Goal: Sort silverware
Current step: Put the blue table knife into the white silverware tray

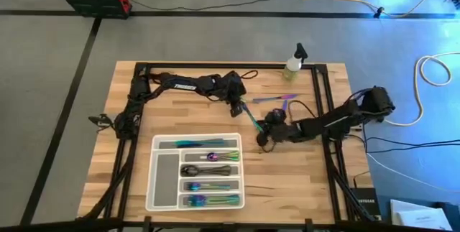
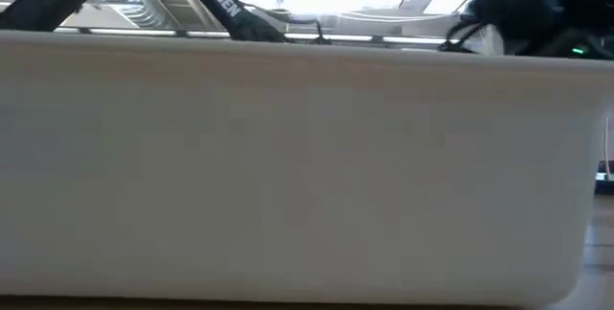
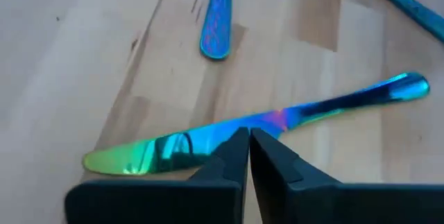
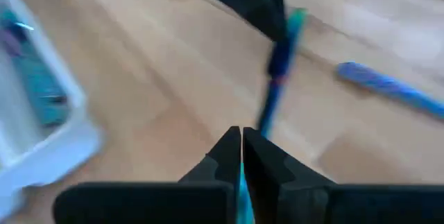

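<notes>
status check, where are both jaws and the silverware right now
Left gripper shut over loose iridescent knife at mid-table. Right gripper shut on a separate teal utensil. Tray partly filled. Nothing in the way.

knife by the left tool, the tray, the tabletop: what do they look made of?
Knife: looks like polished metal with an iridescent green-blue-purple coating; it mirrors its surroundings.
Tray: likely plastic, translucent white, matte, thin molded walls.
Tabletop: wood, light planks with visible grain and seams, smooth finish.

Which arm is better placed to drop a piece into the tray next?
Right, probably: the right gripper is shut on a teal utensil beside the tray; the left gripper hovers shut over a loose knife.
</notes>
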Motion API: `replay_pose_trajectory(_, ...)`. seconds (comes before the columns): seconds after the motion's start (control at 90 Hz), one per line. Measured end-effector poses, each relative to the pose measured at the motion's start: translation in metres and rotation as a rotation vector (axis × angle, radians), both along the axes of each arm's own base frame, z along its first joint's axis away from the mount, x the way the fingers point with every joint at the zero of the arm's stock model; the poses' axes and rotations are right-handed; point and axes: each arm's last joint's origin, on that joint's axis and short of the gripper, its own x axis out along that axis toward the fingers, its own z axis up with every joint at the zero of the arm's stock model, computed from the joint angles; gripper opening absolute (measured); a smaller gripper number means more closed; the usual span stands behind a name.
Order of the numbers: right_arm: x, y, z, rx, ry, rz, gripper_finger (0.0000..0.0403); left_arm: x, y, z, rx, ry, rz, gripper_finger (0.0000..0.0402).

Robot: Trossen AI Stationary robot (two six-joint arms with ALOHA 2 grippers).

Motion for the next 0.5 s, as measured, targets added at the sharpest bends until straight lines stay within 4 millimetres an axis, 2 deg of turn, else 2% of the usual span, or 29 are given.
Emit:
replay_pose_trajectory(0.133,0.013,-0.014,0.014,-0.007,0.069,-0.061,0.0000,0.005,0.006,0.012,0.039,-0.009,0.048,0.0000)
replay_pose_trajectory(0.367,0.018,-0.026,0.018,0.023,0.089,-0.042,0.0000,-0.006,0.023,0.013,0.080,0.121,0.147,0.0000)
replay_pose_trajectory(0.5,0.018,-0.026,0.017,0.030,0.089,-0.034,0.0000,0.002,0.022,0.006,0.102,0.100,0.146,0.0000)
